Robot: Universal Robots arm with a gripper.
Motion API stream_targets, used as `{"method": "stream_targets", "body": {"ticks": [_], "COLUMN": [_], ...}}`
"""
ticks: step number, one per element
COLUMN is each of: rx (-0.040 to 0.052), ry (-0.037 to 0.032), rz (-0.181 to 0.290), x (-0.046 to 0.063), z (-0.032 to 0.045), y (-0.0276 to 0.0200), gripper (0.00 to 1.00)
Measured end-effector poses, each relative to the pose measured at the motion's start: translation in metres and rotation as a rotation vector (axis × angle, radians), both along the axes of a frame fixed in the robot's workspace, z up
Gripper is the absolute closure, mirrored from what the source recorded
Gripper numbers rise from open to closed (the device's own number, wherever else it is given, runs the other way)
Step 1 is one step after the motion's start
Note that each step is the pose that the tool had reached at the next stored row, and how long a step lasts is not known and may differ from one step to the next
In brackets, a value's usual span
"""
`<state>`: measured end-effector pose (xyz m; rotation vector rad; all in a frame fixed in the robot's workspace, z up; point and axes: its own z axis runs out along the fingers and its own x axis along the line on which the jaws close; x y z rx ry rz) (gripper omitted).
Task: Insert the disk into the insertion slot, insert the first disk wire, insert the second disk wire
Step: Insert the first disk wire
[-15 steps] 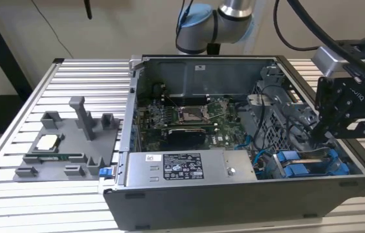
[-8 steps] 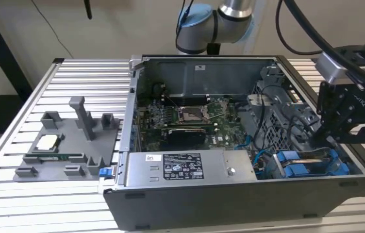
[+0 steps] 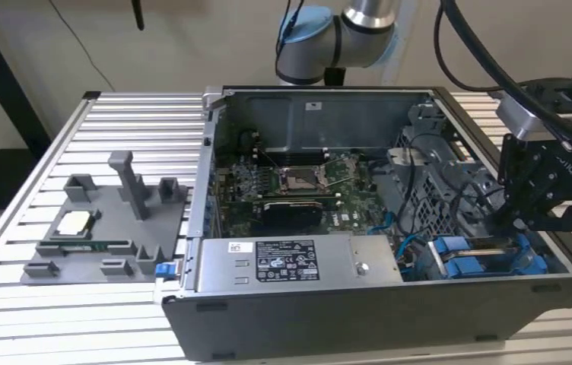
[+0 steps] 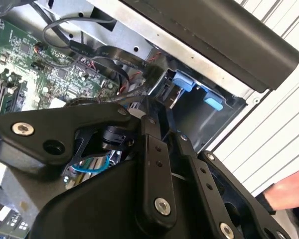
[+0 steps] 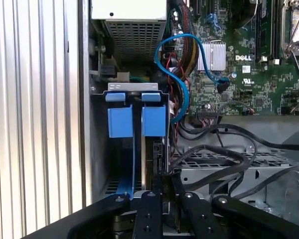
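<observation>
Ribbed aluminium table (image 3: 124, 129), with an open computer case (image 3: 367, 319) lying on it. Down in the case's corner at the exterior view's right, the gripper (image 5: 163, 183) is closed in tight, pinching the plug of a black disk wire beside the disk — seen edge-on, sitting in the insertion slot (image 5: 99, 144) right by its two blue tabs (image 5: 120, 121). A blue cable (image 5: 183, 94) loops just beside the bay — the motherboard (image 5: 259, 74) lies beyond it.

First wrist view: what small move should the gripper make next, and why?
Probably ease the disk wire's plug into the disk's connector: the gripper is shut on the black wire's plug, and the disk already sits in the slot beside the blue tabs.
</observation>
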<state>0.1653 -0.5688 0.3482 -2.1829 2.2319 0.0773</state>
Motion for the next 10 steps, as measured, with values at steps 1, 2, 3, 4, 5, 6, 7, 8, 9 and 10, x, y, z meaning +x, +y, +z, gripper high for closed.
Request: {"method": "stream_targets", "body": {"ticks": [1, 2, 3, 4, 5, 6, 7, 8, 9, 10], "rx": [0.0001, 0.0003, 0.0004, 0.0003, 0.0003, 0.0002, 0.0002, 0.0002, 0.0003, -0.0001], "ry": [0.0000, 0.0001, 0.0000, 0.0000, 0.0002, 0.0004, 0.0005, 0.0005, 0.0005, 0.0005], "rz": [0.000, 0.000, 0.000, 0.000, 0.000, 0.000, 0.000, 0.000, 0.000, 0.000], "x": [0.0013, 0.0021, 0.0027, 0.0031, 0.0032, 0.0033, 0.0034, 0.0035, 0.0037, 0.0038], "z": [-0.0008, -0.0018, -0.0026, -0.0032, -0.0038, -0.0044, -0.0052, -0.0059, -0.0067, -0.0072], "y": [0.0000, 0.0000, 0.0000, -0.0001, -0.0003, -0.0003, -0.0002, -0.0003, -0.0003, -0.0003], "gripper": [0.81, 0.81, 0.81, 0.81, 0.81, 0.81, 0.81, 0.81, 0.81, 0.81]}}
